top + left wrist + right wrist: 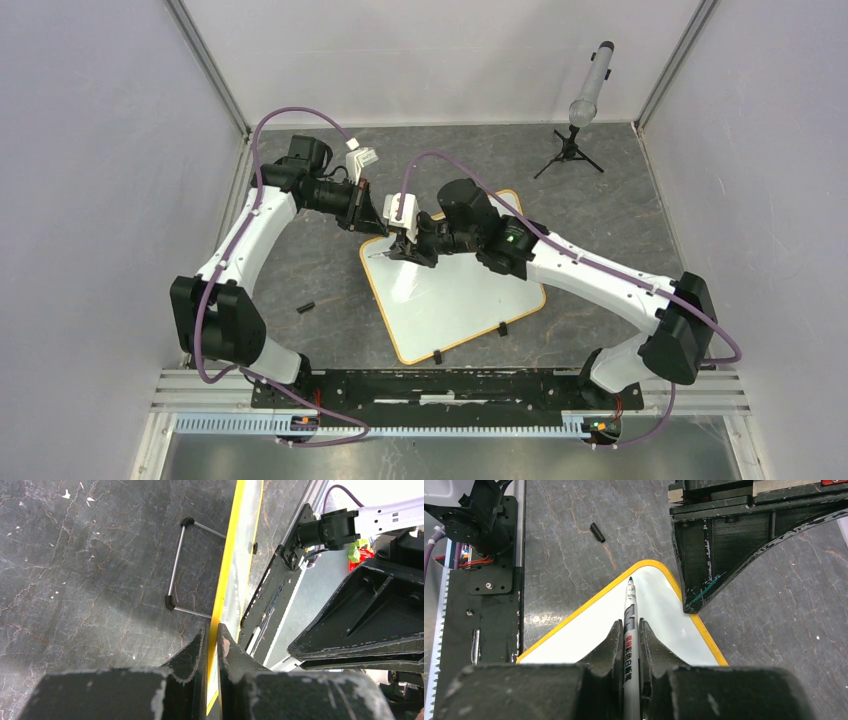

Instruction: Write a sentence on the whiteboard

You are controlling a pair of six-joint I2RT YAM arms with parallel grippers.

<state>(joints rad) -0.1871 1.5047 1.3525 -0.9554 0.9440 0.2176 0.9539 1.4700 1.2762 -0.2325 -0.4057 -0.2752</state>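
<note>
Whiteboard (460,300) sits at frame centre on the dark table (620,200), skewed, with its clip feet toward the bottom edge. Left gripper (212,632) is clamped on its yellow frame at the board's upper-left corner. Right gripper (630,627) pinches a marker (629,600), tip over that corner; contact unclear. Marker cap (304,306) lies left of the board.

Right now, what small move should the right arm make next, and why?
Probably lower the marker tip onto the whiteboard: the left fingers pinch its yellow edge, the right fingers grip the marker, and no writing shows near the tip.
</note>
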